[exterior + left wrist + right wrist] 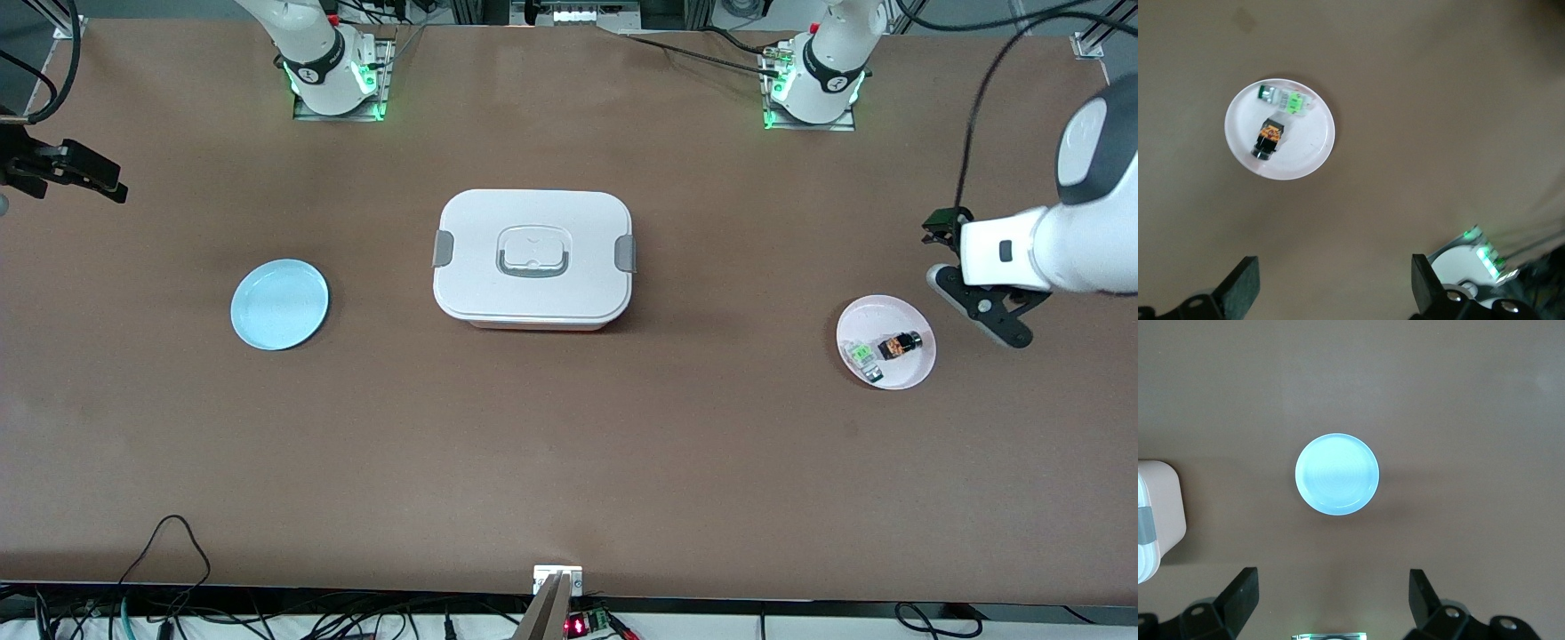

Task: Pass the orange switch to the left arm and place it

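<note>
The orange switch [898,345] lies on a small pink plate [889,311] toward the left arm's end of the table. It also shows in the left wrist view [1268,139] on the plate [1315,137]. My left gripper [978,307] is open and empty, up over the bare table beside the pink plate; its fingers [1245,283] frame bare table. The white box [533,258] stands mid-table with its lid shut. My right gripper [1331,597] is open and empty, high over the table near the blue plate [1337,475], and shows partly at the front view's edge [71,169].
A green-and-clear component [862,360] lies beside the switch on the pink plate, also in the left wrist view [1288,100]. The blue plate [279,304] is empty, toward the right arm's end. The box's corner [1158,520] shows in the right wrist view.
</note>
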Controlling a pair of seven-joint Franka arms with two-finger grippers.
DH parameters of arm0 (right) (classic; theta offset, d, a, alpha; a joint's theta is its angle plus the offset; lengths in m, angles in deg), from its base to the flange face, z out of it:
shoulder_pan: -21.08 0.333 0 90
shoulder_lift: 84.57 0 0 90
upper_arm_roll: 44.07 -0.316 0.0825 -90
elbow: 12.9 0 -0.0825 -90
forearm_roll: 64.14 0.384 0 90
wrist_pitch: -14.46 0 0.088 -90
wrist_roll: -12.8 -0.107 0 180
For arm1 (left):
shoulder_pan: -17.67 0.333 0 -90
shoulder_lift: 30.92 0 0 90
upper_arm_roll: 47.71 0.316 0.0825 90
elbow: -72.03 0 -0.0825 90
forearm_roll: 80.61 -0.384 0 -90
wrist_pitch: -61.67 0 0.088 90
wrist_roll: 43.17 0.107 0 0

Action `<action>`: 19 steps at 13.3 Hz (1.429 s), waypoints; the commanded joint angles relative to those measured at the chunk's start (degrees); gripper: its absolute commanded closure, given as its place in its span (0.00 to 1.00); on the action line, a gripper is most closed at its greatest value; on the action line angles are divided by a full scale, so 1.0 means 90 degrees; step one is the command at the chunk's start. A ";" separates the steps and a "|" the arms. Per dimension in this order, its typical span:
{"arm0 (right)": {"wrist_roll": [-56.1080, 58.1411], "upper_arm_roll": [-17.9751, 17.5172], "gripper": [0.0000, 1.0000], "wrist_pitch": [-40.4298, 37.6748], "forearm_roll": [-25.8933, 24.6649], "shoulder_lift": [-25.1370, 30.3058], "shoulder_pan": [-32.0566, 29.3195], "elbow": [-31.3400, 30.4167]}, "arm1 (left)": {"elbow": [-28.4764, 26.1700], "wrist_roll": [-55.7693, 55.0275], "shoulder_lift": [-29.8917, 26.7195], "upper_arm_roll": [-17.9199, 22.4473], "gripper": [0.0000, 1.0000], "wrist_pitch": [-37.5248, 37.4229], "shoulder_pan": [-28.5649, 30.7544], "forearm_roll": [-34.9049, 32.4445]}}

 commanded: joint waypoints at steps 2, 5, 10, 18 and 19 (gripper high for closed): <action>-0.0007 0.0018 0.00 -0.0044 0.0082 0.0044 0.0015 0.0116 | -0.0728 -0.2002 -0.1076 0.1538 0.00 0.0647 -0.1411 0.0576; -0.0007 0.0028 0.00 -0.0297 0.0082 0.0044 0.0015 0.0136 | -0.1838 -0.2423 -0.1964 0.2761 0.00 0.1923 -0.2331 0.1405; -0.0036 0.0057 0.00 -0.0473 0.0082 0.0053 0.0005 0.0155 | -0.2332 -0.3148 -0.2290 0.2871 0.00 0.2193 -0.2549 0.1300; -0.0017 -0.0011 0.00 -0.0512 0.0091 0.0063 0.0015 0.0204 | -0.2068 -0.3099 -0.2143 0.2813 0.00 0.2105 -0.2509 0.1281; -0.0017 -0.0001 0.00 -0.0512 0.0082 0.0063 0.0015 0.0204 | -0.2068 -0.3099 -0.2143 0.2803 0.00 0.2105 -0.2510 0.1203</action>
